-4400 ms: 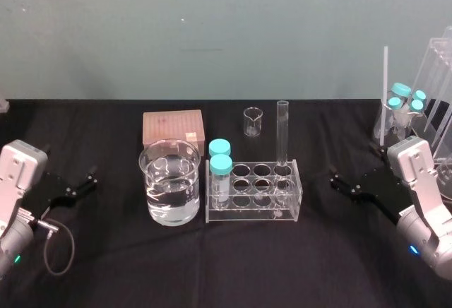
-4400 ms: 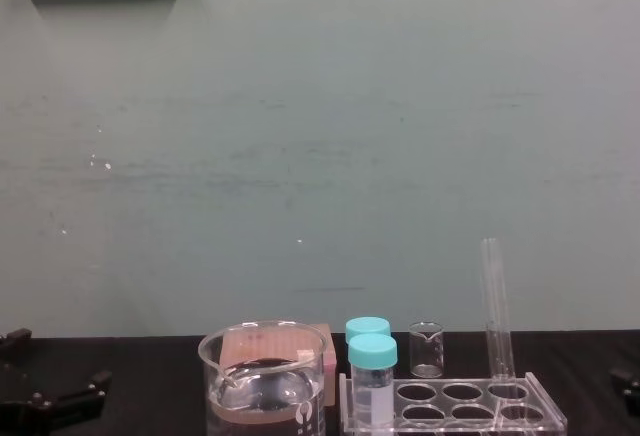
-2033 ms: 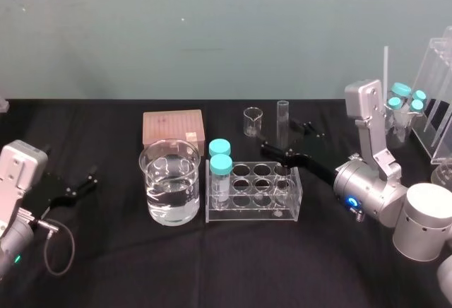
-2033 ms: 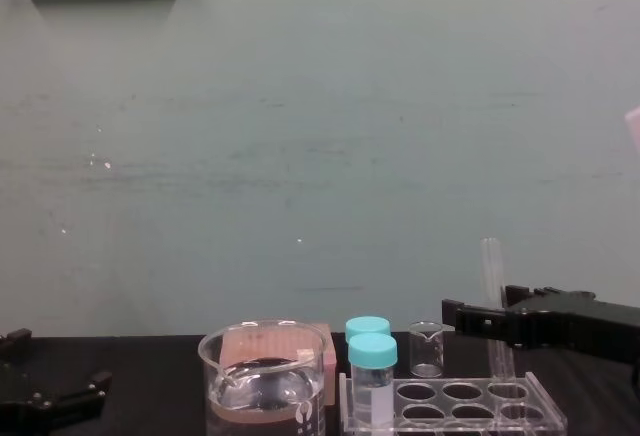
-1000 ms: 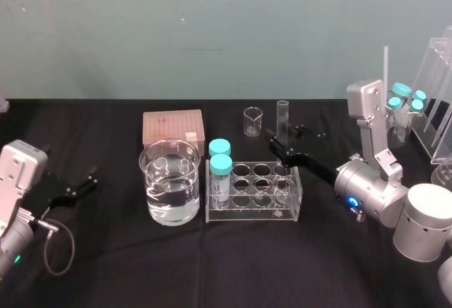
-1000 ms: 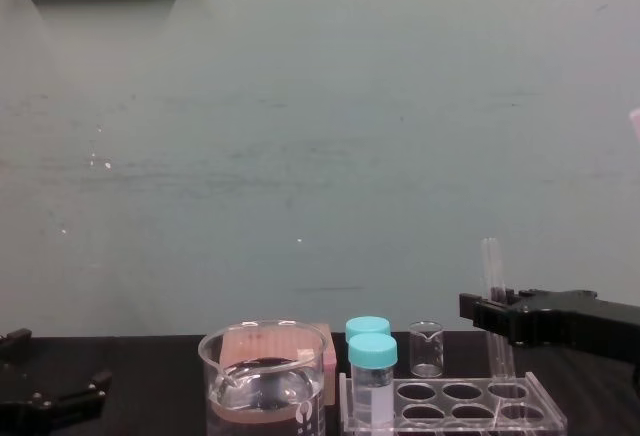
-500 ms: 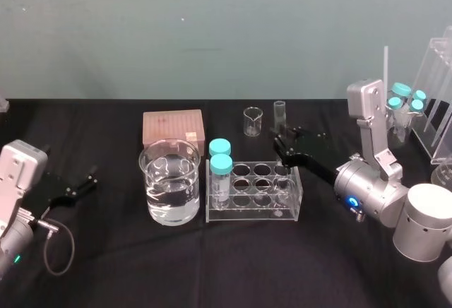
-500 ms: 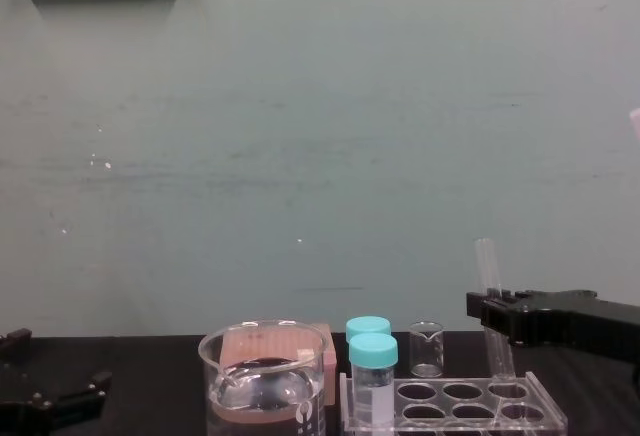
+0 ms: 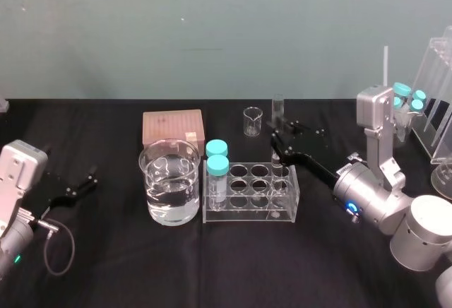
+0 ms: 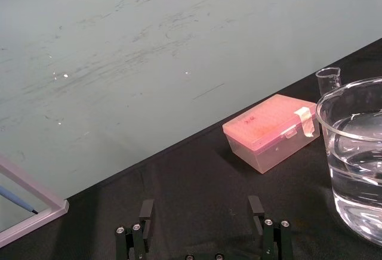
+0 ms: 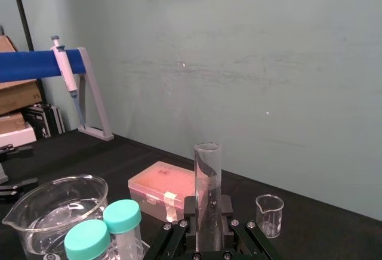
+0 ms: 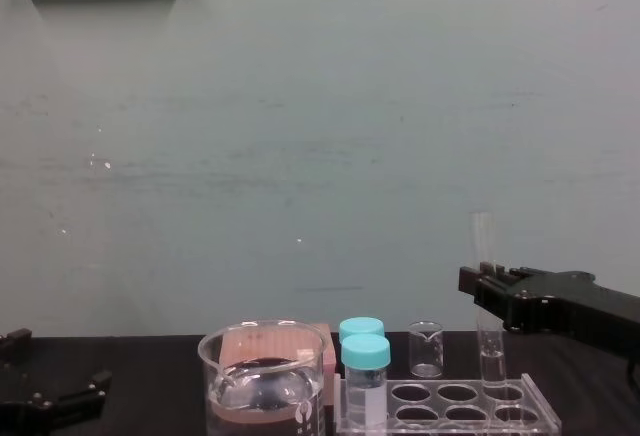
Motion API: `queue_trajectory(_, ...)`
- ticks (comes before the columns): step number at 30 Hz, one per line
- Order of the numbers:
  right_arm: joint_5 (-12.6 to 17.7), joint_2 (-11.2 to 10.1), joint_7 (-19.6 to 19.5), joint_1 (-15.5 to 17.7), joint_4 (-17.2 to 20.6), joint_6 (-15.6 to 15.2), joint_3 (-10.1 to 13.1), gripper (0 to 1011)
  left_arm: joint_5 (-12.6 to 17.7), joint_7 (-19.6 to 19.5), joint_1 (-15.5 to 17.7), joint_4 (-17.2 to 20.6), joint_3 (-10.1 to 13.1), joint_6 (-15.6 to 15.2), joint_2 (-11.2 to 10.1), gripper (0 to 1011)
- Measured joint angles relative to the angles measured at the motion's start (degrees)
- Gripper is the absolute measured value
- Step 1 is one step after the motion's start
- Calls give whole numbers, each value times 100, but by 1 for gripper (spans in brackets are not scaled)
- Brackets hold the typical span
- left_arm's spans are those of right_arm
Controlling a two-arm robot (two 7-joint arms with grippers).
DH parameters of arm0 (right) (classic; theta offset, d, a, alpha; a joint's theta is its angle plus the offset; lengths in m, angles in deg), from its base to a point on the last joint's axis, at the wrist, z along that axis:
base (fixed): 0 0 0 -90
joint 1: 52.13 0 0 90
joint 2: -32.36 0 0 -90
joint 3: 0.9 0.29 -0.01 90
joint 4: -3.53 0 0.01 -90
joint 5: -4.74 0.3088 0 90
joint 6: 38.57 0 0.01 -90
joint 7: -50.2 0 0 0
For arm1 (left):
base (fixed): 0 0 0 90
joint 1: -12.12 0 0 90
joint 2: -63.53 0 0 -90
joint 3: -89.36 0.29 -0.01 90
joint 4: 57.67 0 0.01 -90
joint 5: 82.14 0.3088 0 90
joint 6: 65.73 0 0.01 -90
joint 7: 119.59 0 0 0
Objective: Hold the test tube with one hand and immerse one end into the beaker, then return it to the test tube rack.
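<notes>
Right tool point(image 9: 277, 143) pinches long clear glass test tube point(image 12: 486, 246) in clear acrylic rack point(image 9: 247, 217); lift vertically before crossing to large glass beaker point(image 9: 169, 209). Left tool point(image 9: 79, 185) spread, idle.

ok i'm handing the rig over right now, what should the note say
Right gripper: shut on the tube, upright over the right end of the rack, its lower end still down inside the rack.
Left gripper: open, parked at the left.
Beaker: holds water, just left of the rack.
Done: grasp.
Left: lift clear, dip one end in the beaker, return the tube to the rack.
</notes>
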Motion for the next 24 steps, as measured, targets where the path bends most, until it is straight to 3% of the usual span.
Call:
queue_trajectory(12,-122,42,66,144,160,217,253,227,0,0,0,0,0,0,0,1000)
queue_trajectory(24,-49,96,238,4,452,510,534,227,0,0,0,0,0,0,0,1000)
